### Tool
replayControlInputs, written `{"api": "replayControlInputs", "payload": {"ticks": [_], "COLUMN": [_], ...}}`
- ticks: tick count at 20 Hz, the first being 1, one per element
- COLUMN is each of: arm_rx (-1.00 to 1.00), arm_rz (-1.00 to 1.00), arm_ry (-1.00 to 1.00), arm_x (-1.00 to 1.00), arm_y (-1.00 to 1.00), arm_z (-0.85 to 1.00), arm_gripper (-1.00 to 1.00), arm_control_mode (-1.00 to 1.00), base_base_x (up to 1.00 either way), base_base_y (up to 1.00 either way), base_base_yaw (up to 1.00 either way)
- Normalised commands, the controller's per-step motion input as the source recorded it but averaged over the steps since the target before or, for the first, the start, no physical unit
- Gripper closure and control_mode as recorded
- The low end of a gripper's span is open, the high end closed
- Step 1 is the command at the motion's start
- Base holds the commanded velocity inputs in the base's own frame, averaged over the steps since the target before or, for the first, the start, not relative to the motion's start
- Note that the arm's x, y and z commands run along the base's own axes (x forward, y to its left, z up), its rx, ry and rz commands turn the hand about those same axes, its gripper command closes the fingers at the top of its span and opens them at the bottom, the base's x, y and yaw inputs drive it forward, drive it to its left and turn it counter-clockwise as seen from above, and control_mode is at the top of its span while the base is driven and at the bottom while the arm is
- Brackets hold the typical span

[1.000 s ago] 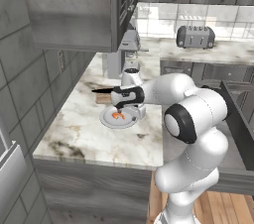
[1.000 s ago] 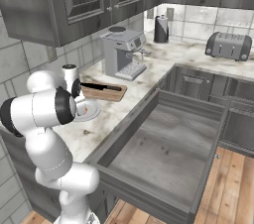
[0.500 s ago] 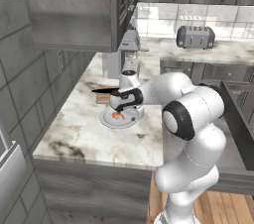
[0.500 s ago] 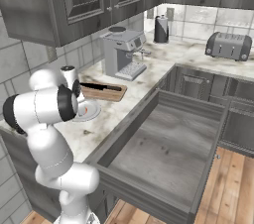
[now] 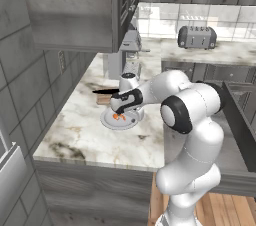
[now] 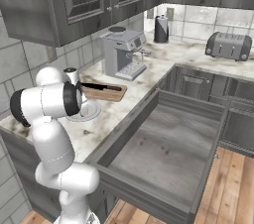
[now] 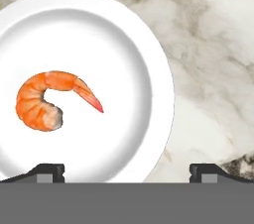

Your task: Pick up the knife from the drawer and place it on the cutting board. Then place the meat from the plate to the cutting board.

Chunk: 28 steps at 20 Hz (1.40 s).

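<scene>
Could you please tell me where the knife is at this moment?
The knife lies on the cutting board, on the counter between the coffee machine and the plate, right base view.

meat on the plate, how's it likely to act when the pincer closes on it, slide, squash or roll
The meat is small, curled and glossy on a smooth white plate, so it may well skid rather than stay put. It lies flat, so rolling seems unlikely. It looks soft and light; the open pincer probably needs only a gentle squeeze across the thick curl.
</scene>
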Motion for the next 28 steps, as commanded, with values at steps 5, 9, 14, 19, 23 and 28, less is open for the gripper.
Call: {"api": "replayControlInputs", "payload": {"ticks": [5, 9, 14, 19, 23, 28], "arm_rx": [0.00, 0.00, 0.00, 0.00, 0.00, 0.00], "arm_rz": [0.06, 0.06, 0.06, 0.06, 0.07, 0.06], "arm_ry": [0.00, 0.00, 0.00, 0.00, -0.01, -0.03], "arm_x": [0.20, 0.20, 0.19, 0.10, 0.04, 0.12], "arm_y": [0.06, 0.10, 0.12, 0.09, 0.00, 0.00], "arm_z": [-0.03, -0.11, -0.19, -0.27, -0.31, -0.22], "arm_gripper": [-1.00, -1.00, -1.00, -1.00, -1.00, -1.00], "arm_control_mode": [-1.00, -1.00, -1.00, -1.00, -1.00, -1.00], "base_base_x": [0.00, 0.00, 0.00, 0.00, 0.00, 0.00], "base_base_y": [0.00, 0.00, 0.00, 0.00, 0.00, 0.00], "base_base_yaw": [0.00, 0.00, 0.00, 0.00, 0.00, 0.00]}}
